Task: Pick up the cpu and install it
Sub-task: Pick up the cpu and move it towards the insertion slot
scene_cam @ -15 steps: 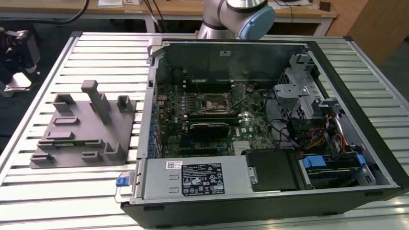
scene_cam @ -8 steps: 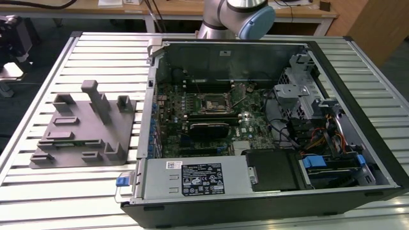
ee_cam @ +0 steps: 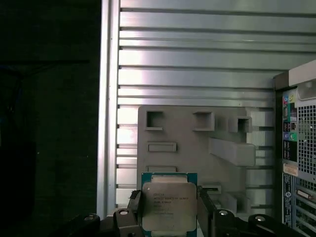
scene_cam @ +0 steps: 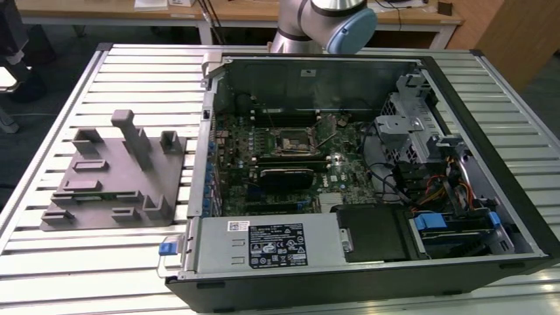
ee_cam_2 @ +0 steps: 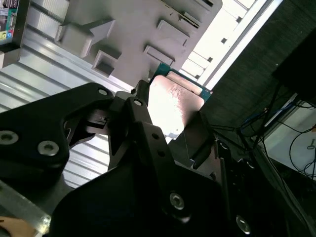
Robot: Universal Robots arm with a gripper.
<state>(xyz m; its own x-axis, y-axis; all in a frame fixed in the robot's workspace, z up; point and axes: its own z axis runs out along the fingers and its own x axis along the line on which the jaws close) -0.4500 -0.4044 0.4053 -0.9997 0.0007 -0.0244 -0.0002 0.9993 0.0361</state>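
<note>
The tool (ee_cam: 169,222), closed on the edges of the cpu (ee_cam: 169,200), holds it above the grey fixture block (ee_cam: 187,143) at 9 o'clock of the open case (scene_cam: 306,289), where so thin a grip could let it tilt and damage the socket (scene_cam: 289,139).

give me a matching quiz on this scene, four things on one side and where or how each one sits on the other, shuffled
Things:
1. cpu
2. grey fixture block
3. socket
4. computer case

Places or states:
A. lying open on the slatted table
B. on the motherboard, inside the case
C. clamped in the gripper
D. on the table, at the exterior view's left of the case

Pairs: 1-C, 2-D, 3-B, 4-A
</note>
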